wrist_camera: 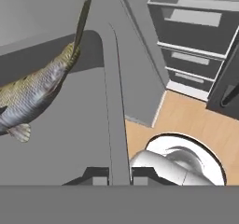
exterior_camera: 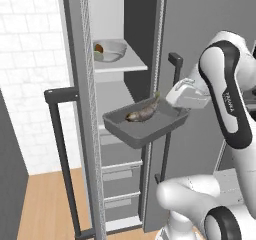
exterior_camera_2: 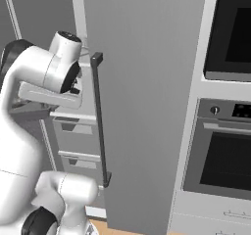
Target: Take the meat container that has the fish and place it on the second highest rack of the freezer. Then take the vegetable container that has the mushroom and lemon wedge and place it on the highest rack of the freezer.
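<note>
Vegetable container: shallow rounded grey dish (exterior_camera: 111, 49), upper centre of the left base view, already on the freezer's (exterior_camera: 131, 34) top shelf.
Meat container: flat grey metal tray (exterior_camera: 145, 124) with brownish-silver fish (exterior_camera: 143, 111), mid-frame, not yet shelved.
End effector (wrist_camera: 120, 175): pinching the tray's rim.

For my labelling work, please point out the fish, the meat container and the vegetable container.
fish (exterior_camera: 142, 112), left base view, mid-body.
meat container (exterior_camera: 131, 138), left base view, near side wall.
vegetable container (exterior_camera: 118, 47), left base view, pale inside wall.
</note>
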Tool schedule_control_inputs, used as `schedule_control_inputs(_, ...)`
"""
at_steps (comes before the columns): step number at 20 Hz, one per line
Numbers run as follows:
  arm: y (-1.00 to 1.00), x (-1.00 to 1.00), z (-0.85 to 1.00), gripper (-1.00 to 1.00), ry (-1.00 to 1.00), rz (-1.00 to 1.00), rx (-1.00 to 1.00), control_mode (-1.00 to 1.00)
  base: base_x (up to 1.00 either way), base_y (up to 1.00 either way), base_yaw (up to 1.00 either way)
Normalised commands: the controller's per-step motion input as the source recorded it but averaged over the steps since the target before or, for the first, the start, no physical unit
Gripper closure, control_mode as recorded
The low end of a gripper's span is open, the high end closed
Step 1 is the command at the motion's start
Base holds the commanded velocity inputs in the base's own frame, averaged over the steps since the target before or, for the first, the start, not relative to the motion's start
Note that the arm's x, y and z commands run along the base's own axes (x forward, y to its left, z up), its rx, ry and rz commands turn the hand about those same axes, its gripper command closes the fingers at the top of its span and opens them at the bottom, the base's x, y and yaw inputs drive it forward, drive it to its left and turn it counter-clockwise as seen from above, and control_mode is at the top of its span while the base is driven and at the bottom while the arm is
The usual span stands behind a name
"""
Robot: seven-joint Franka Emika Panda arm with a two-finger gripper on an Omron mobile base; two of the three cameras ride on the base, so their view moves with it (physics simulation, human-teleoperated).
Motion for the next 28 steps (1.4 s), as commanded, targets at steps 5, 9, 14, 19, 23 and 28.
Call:
schedule_control_inputs(5,0.03,0.06,-0.83,1.00,0.00,-0.80,0.06,-1.00,0.00,0.00,0.00)
schedule_control_inputs(9,0.10,0.26,-0.49,1.00,0.00,-0.84,0.03,-1.00,0.00,0.00,0.00)
schedule_control_inputs(14,0.33,0.16,-0.32,1.00,0.04,-0.84,0.09,-1.00,0.00,0.00,0.00)
schedule_control_inputs(19,0.37,0.19,-0.10,1.00,0.04,-0.77,0.14,-1.00,0.00,0.00,0.00)
schedule_control_inputs(23,0.35,0.53,0.00,1.00,0.07,-0.41,0.17,-1.00,0.00,0.00,0.00)
schedule_control_inputs(28,0.18,0.87,0.00,1.00,0.13,-0.09,0.23,-1.00,0.00,0.00,0.00)
